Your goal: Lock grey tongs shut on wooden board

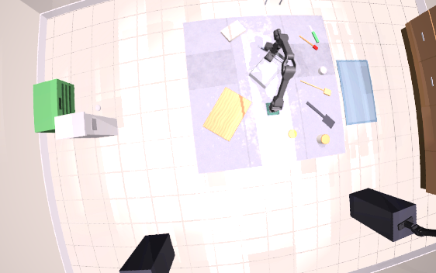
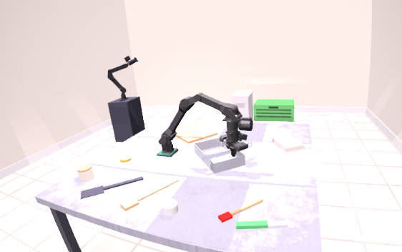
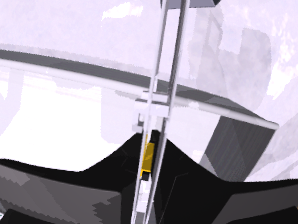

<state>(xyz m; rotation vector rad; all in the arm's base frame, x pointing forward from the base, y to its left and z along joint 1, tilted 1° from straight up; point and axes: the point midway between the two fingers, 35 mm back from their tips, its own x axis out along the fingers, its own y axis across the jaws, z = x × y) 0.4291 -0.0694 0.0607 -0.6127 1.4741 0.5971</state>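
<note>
The grey tongs (image 3: pixel 176 55) lie across the roasting tin (image 1: pixel 257 81) (image 2: pixel 229 164) (image 3: pixel 235 145). In the wrist view their two long arms are nearly together, with a small gap towards the top and a yellow piece (image 3: pixel 148 157) between them lower down. My gripper (image 1: pixel 271 57) (image 2: pixel 234 152) (image 3: pixel 148 135) points down at the tin and is shut on the tongs' arms, pressing them together. The tongs are hard to make out in the top and exterior views, and whether their lock has caught does not show. The wooden board (image 1: pixel 225 116) (image 2: pixel 200 139) lies apart from the tin, with nothing visible on it.
A pale block (image 1: pixel 233 31) (image 2: pixel 287 144) lies beyond the tin. On the other side lie a red-headed brush (image 1: pixel 315 47) (image 2: pixel 225 217), a green-handled tool (image 1: pixel 315 37) (image 2: pixel 252 225), a white pot (image 1: pixel 323 70) (image 2: pixel 169 207), a wooden-headed tool (image 1: pixel 327 92) and a dark spatula (image 1: pixel 327 121).
</note>
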